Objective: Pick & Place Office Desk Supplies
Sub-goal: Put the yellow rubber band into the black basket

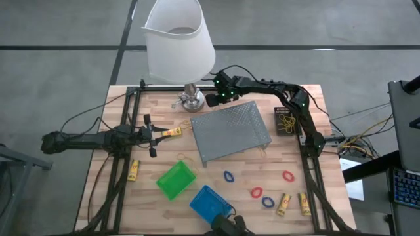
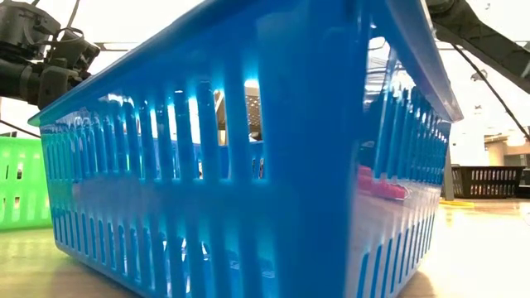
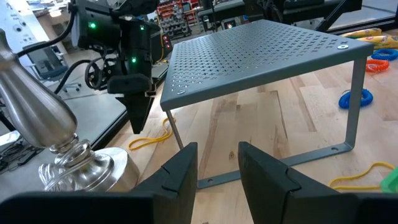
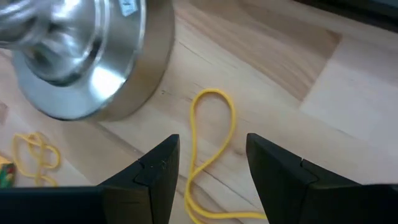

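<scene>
A thin yellow rubber band [image 4: 231,122] lies on the wood between the lamp's metal base [image 4: 87,56] and the grey mesh tray [image 1: 230,131]. My right gripper [image 4: 211,143] hangs open just above it, slanting down, one finger on either side of the band [image 3: 151,139]. My left gripper [image 3: 217,158] waits open at the table's left, with nothing between its fingers; a yellow stick [image 1: 172,133] lies just ahead of it. Toward the near edge stand the green bin [image 1: 176,179] and the blue bin [image 1: 210,203]. The black bin [image 1: 285,121] at the far right holds rubber bands.
The white-shaded lamp [image 1: 178,39] stands close to my right gripper at the far edge. Red and blue loops [image 1: 256,192] and yellow sticks [image 1: 284,204] lie near the front right; another stick [image 1: 134,170] lies at the left. A second rubber band [image 4: 34,155] rests beside the lamp base.
</scene>
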Controlling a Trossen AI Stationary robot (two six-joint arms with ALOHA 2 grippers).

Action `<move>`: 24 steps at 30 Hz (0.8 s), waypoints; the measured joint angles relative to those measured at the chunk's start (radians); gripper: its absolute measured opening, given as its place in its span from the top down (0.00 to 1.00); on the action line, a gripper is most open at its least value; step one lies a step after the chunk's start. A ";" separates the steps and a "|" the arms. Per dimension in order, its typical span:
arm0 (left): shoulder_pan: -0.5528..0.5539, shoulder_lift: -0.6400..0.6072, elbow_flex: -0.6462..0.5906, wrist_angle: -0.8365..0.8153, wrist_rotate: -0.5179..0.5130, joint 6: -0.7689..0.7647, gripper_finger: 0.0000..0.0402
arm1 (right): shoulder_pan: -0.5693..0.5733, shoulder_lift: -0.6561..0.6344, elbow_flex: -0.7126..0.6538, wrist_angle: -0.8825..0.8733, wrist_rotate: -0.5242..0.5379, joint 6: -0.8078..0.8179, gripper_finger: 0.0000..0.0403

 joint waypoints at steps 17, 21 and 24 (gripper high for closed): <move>0.000 0.000 0.000 0.000 0.000 0.000 0.71 | 0.019 0.000 0.001 0.014 -0.140 0.022 0.55; 0.000 0.000 0.000 0.000 0.000 0.000 0.71 | 0.022 0.000 -0.002 0.012 -0.143 0.044 0.55; 0.000 0.000 0.000 0.000 0.000 0.000 0.71 | 0.023 0.000 -0.002 0.004 -0.151 0.040 0.55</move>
